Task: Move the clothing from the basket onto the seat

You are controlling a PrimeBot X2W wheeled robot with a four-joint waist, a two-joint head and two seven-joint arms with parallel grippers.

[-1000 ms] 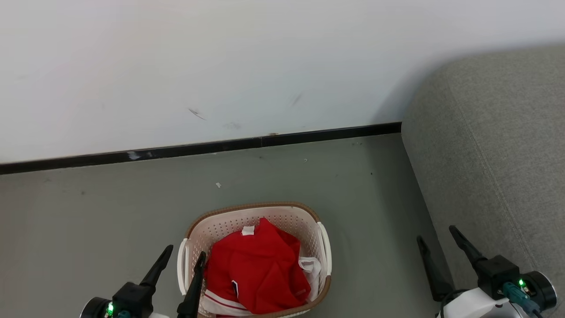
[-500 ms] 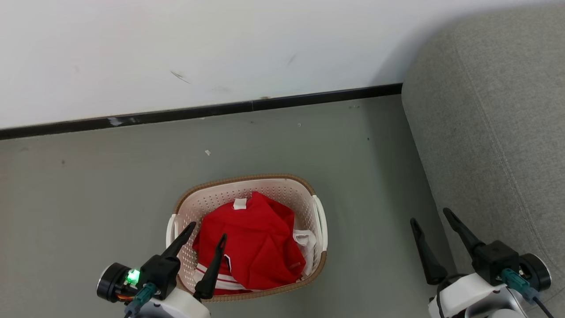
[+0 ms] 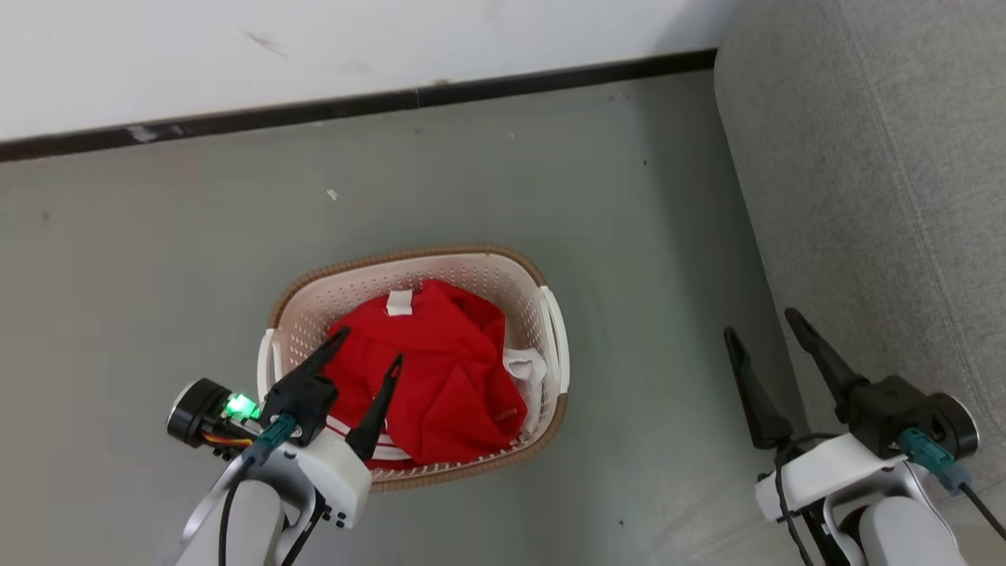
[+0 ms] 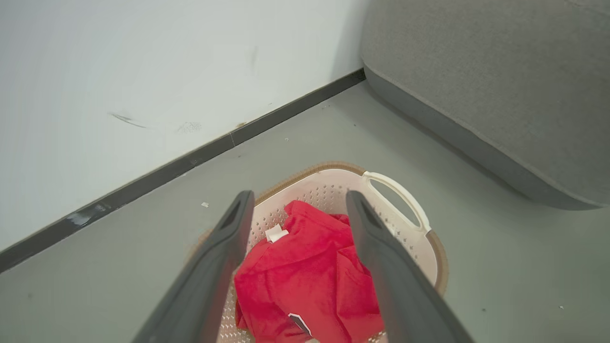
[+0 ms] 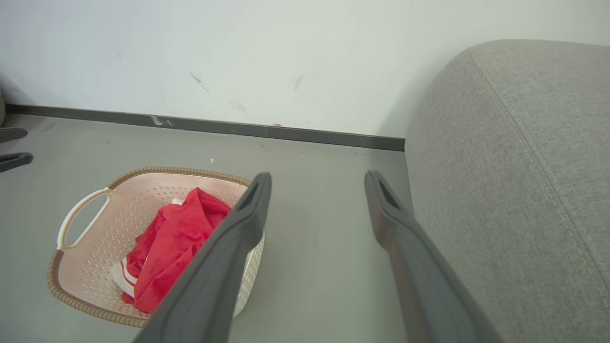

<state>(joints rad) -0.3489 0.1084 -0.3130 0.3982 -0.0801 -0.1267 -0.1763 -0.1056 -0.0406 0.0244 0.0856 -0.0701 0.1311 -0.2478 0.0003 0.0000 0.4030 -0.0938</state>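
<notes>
Hovering over the near left part of the basket, the left claw stands wide open and grips nothing. In the head view its two dark fingers point across the red clothes, which lie bunched inside the basket, with a white tag at their far edge and a white-striped hem at the near edge. Whether the fingertips touch the fabric I cannot tell. In the left wrist view the clothes sit between and below the fingers. The basket stands on the grey floor, apart from the sofa to its right. The right claw is also spread wide and empty, held above the floor just beside the sofa's edge, well apart from the basket
</notes>
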